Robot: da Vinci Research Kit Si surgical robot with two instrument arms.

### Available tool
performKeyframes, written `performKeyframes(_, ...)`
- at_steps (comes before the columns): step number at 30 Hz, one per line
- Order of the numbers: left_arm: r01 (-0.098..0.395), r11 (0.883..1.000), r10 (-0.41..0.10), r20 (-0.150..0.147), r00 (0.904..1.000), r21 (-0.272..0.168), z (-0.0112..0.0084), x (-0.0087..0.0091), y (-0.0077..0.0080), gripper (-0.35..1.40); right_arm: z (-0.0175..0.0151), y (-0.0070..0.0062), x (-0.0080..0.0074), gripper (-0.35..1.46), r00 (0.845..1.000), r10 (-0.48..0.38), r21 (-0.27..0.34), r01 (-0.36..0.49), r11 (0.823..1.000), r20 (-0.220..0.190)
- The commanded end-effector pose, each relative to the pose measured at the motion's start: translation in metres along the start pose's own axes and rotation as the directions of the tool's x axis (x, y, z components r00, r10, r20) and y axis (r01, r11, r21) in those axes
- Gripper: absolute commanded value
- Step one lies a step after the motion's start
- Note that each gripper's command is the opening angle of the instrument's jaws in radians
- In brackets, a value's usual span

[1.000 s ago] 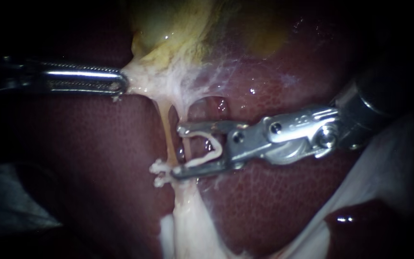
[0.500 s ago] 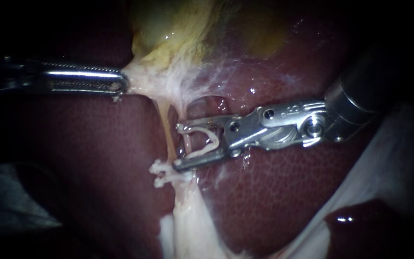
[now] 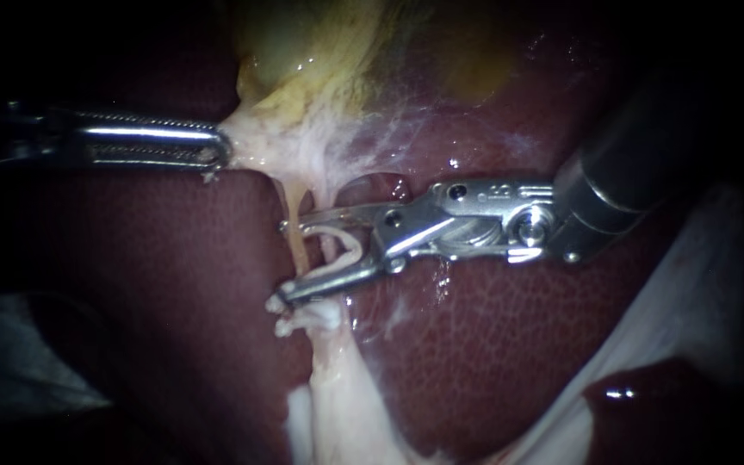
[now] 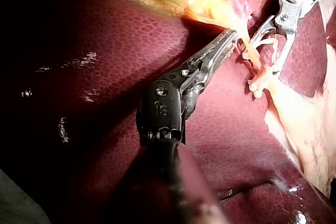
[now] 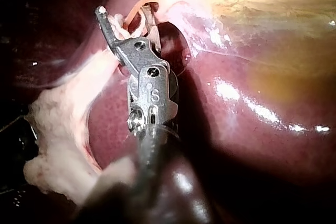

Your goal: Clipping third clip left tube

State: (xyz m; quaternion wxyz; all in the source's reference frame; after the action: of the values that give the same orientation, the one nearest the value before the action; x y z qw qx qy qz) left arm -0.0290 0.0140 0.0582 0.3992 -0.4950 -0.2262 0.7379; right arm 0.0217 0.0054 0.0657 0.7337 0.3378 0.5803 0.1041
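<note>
While checking against a second ago, seeing the right instrument (image 3: 283, 263) pushing leftward across the liver (image 3: 492, 344). Carrying a loaded clip (image 3: 357, 250) in its end effector, spread wide and touching the clip's legs from both sides (not squeezing yet). Now straddling the left tube (image 3: 298, 250), the thin yellowish strand running down from the gallbladder (image 3: 320, 52); a second ago stopping short of it and framing only the neighbouring strand (image 3: 329, 251) to the right. Crowding the placed clips (image 3: 301, 322) with the lower tip, lying just beside or touching the upper one (cannot tell which). Keeping the left instrument (image 3: 220, 151) clamped narrow on pale tissue (image 3: 256, 142) just under the gallbladder, holding the tube taut, not shifting at all over that second. Reading this for the task: getting into position, with closing probably coming next, judging by the tube now sitting between the clip's legs. Still needing a check on spacing from the placed clips, and on the far tip passing fully beyond the tube, before squeezing; risking a partial bite or a stacked clip otherwise.
</note>
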Motion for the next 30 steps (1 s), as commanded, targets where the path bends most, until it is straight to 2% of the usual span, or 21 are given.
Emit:
performKeyframes(1,0.0,1.0,0.0,0.0,1.0,0.0,0.0,0.0,0.0,-0.35,0.0002,0.0,0.0001,0.47,1.0,0.003,0.005,-0.003,1.0,-0.006)
performKeyframes(4,0.0,1.0,0.0,0.0,1.0,0.0,0.0001,0.0,0.0,-0.35,0.0008,0.0,0.0005,0.46,0.999,0.016,0.023,-0.015,1.0,-0.034)
performKeyframes(7,0.0,1.0,0.0,0.0,1.0,0.0,0.0001,0.0,0.0,-0.35,0.001,-0.0005,0.001,0.46,0.997,0.025,0.041,-0.022,0.999,-0.075)
performKeyframes(9,0.0,1.0,0.0,0.0,1.0,0.0,0.0001,0.0,0.0,-0.35,0.0011,-0.0011,0.0016,0.46,0.996,0.027,0.045,-0.023,0.999,-0.087)
performKeyframes(15,0.0,1.0,0.0,0.0,1.0,0.0,0.0001,0.0,0.0,-0.35,0.001,-0.0022,0.0036,0.44,0.995,0.033,0.054,-0.029,0.998,-0.092)
performKeyframes(18,0.0,1.0,0.0,0.0,1.0,0.0,0.0001,0.0,0.0,-0.35,0.0008,-0.0024,0.0043,0.41,0.995,0.043,0.052,-0.038,0.998,-0.093)
performKeyframes(25,0.0,1.0,0.0,0.0,1.0,0.0,0.0001,0.0,0.0,-0.35,0.0006,-0.0022,0.0045,0.27,0.994,0.062,0.048,-0.058,0.997,-0.092)
performKeyframes(30,0.0,1.0,0.0,0.0,1.0,0.0,0.0001,0.0,0.0,-0.35,0.0002,-0.0022,0.0043,0.03,0.992,0.091,0.052,-0.087,0.995,-0.088)
